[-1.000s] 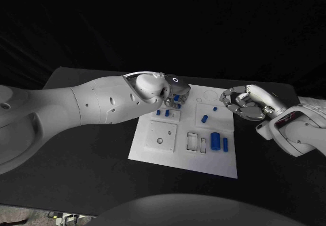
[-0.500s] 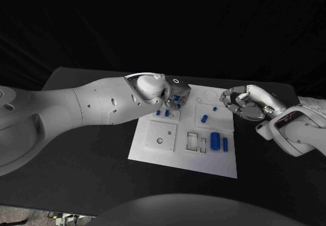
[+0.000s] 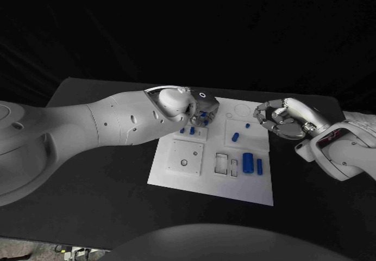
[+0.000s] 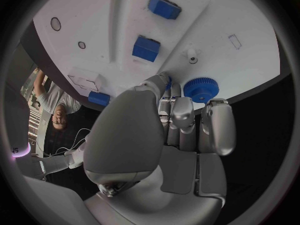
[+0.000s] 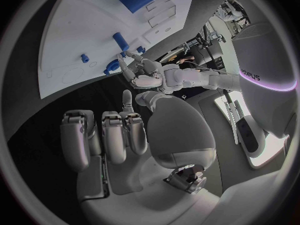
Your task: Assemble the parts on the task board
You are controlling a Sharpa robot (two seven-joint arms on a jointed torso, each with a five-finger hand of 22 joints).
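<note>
The white task board [image 3: 205, 180] lies mid-table. My left hand [image 3: 198, 106] is over its far left corner. In the left wrist view its fingertips [image 4: 182, 107] close round a small blue piece beside a blue gear [image 4: 201, 89] that lies flat near the board's edge [image 4: 244, 20]; the thumb is at one side of the gear. The right wrist view shows that left hand [image 5: 142, 74] above the gear [image 5: 112, 66]. My right hand [image 3: 278, 117] hovers at the board's far right edge with its fingers curled in, holding nothing.
Two short blue pegs [image 3: 187, 130] stand just near of the left hand. A small blue piece [image 3: 236, 137] lies mid-board. A fat blue cylinder [image 3: 248, 162] and a thin one [image 3: 260, 166] lie at the right. Blue blocks [image 4: 145, 48] sit in the board nearer than the gear.
The left arm has turned very slightly while its hand stays at the same corner. The right hand has not moved.
</note>
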